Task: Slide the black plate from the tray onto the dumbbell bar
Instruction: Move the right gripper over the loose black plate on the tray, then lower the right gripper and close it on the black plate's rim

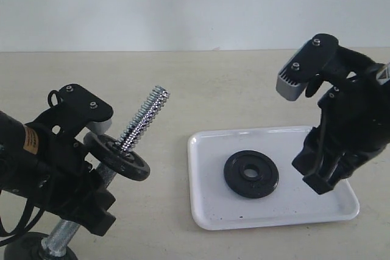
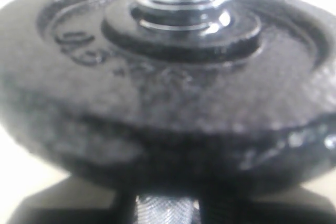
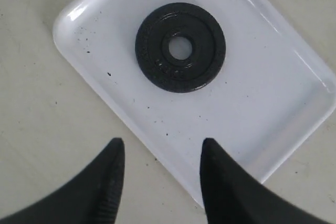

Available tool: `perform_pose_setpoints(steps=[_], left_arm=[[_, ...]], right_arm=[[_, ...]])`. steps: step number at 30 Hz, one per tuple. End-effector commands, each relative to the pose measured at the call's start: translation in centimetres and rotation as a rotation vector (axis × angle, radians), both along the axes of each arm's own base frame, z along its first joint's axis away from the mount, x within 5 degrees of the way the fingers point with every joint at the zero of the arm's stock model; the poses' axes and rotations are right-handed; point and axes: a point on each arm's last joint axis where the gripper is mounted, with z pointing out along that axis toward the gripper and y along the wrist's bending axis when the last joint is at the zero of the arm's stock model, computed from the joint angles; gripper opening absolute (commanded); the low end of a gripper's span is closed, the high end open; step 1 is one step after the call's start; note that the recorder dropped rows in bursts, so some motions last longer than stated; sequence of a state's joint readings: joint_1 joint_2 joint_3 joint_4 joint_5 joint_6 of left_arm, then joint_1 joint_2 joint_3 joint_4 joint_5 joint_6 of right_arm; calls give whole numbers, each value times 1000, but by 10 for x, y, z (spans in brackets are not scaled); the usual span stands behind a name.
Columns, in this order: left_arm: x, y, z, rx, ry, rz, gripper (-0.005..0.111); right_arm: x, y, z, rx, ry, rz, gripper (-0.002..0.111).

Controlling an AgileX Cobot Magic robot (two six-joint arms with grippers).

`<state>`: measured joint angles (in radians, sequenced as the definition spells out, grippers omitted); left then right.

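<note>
While the left pincer (image 1: 85, 202) is clamped on the knurled middle of the dumbbell bar (image 1: 145, 119) and holds it off the worktop (image 1: 183, 89) at a slant, the black plate (image 1: 251, 173) lies flat in the tray (image 1: 210, 211). In the exterior view it is nearer the tray's left end than its right, and it is apart from both pincers. The bar's threaded end points up and toward the tray, bare from its tip down to a disc (image 1: 117, 156) that sits on the rod just above the pincer. The left wrist view is filled by that disc, blurred and close, with the chrome thread rising from its hub and a bit of the knurled grip showing below between two dark shapes. At the bar's low end a further dark round piece (image 1: 24, 248) is cut off by the picture's edge. The white tray rests on the worktop to the right of the bar, well apart from it, with a few dark specks on its floor. The right pincer (image 1: 318, 184) hangs over the tray's right end, its jaws apart and empty. In the right wrist view its two black fingers (image 3: 113, 182) frame a stretch of the tray's rim, and the plate lies beyond their tips. The plate's centre hole shows the white tray through it.
</note>
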<state>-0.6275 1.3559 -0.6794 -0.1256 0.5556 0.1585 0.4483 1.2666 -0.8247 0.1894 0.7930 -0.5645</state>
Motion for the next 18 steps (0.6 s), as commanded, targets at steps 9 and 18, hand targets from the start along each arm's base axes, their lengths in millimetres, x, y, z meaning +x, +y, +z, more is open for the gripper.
perform_pose_setpoints(steps=[9, 18], left_arm=[[11, -8, 29, -136, -161, 30, 4], [11, -8, 28, -134, -157, 29, 4]], right_arm=[[7, 40, -19, 99, 13, -1, 67], [5, 54, -26, 114, 23, -16, 67]])
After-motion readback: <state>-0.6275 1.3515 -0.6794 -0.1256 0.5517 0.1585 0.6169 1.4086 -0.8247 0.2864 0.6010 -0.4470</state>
